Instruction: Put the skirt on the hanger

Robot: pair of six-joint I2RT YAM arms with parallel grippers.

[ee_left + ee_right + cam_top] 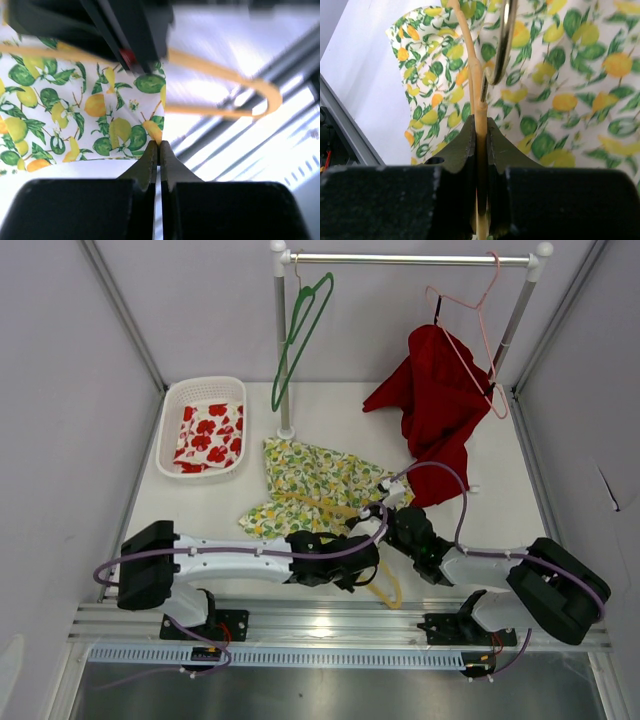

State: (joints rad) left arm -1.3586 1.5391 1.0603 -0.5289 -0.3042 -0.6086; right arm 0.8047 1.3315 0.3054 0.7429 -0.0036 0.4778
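A white table [200, 510] fills the floor of a grey-walled booth, with the two arms bolted along its near edge. The lemon-print skirt [315, 480] lies crumpled on the middle of the table, slightly nearer the near edge than the far one. A yellow hanger [390, 592] lies across the skirt's near part. Its curved end reaches past the cloth toward the near edge.

The left gripper [159, 145] sits at the skirt's near edge. Its fingers are pressed together, with a corner of the printed fabric pinched at their tips. In the left wrist view the yellow hanger arcs above that corner, and part of the right arm hangs dark over it. The right gripper [481, 125] comes in from the near right and is clamped on a thin bar of the yellow hanger, which runs straight up between its fingers over the lemon cloth. The two grippers are close together over the skirt's near-right part.

Toward the far left corner stands a white basket [170, 410] holding a red-flowered cloth [208, 435]. Along the far edge a metal rail [410, 258] rises on two posts. A green hanger [300, 330] hangs at its left end and a pink hanger [470, 325] toward its right. A red garment [440, 405] is draped from the pink hanger, and its lower end comes down to the table near the far right.
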